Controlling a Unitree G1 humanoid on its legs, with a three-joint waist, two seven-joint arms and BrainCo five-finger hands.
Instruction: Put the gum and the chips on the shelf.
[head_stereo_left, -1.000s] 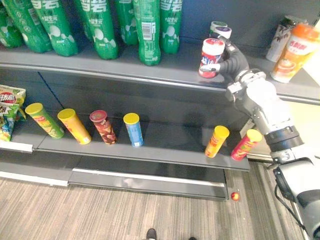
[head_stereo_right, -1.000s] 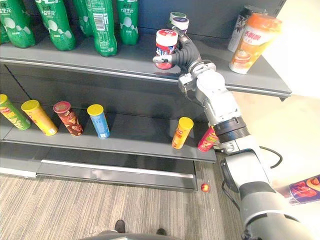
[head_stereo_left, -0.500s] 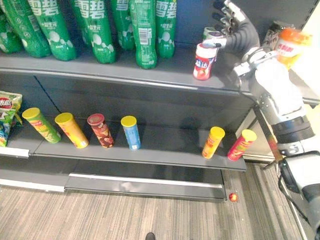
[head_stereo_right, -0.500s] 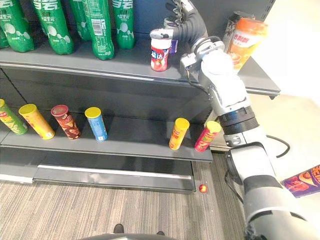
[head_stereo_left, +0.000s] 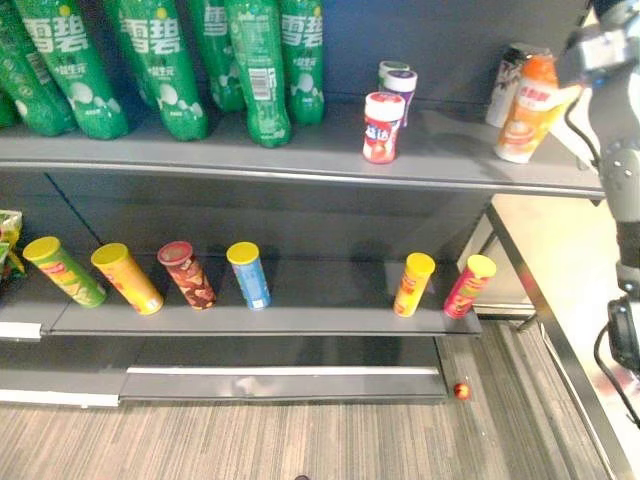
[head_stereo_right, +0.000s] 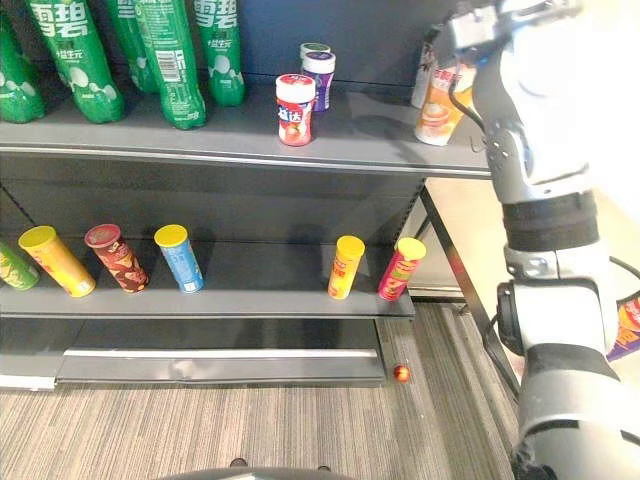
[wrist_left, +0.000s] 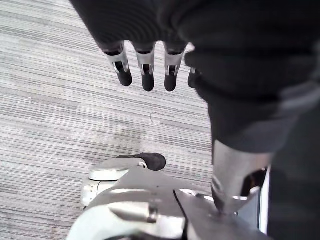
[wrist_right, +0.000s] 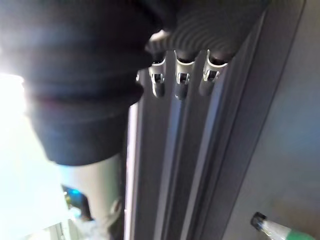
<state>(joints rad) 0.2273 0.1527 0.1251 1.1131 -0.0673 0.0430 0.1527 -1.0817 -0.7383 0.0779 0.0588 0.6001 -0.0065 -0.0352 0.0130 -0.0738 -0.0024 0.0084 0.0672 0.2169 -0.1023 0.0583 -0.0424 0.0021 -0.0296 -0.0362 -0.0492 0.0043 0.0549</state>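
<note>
The gum bottle (head_stereo_left: 383, 127) is standing upright on the upper shelf (head_stereo_left: 450, 152), its long axis vertical and its white cap pointing up. It is sitting at 7 o'clock from a purple-capped bottle (head_stereo_left: 403, 85), with green bottles (head_stereo_left: 255, 70) at 9 o'clock and an orange cup (head_stereo_left: 527, 108) at 3 o'clock. The 6 chips cans (head_stereo_left: 247, 274) are standing lids up on the lower shelf (head_stereo_left: 330, 302): 4 at 7 to 8 o'clock from the gum and 2 at 5 o'clock.

1.0 s ago the right hand was wrapping the gum bottle, and 0.5 s ago it was spreading open just above the cap. Now nothing is touching the bottle. The right wrist view is showing the right hand (wrist_right: 181, 82) with fingers straight and holding nothing, close to grey shelf framing.

The left wrist view is showing the left hand (wrist_left: 146, 70) hanging over the striped floor (wrist_left: 55, 115), fingers straight and holding nothing.

The left eye view is catching a snack bag (head_stereo_left: 8, 240) at the lower shelf's 9 o'clock end. A red ball (head_stereo_left: 461, 391) is lying on the floor at 6 o'clock.
</note>
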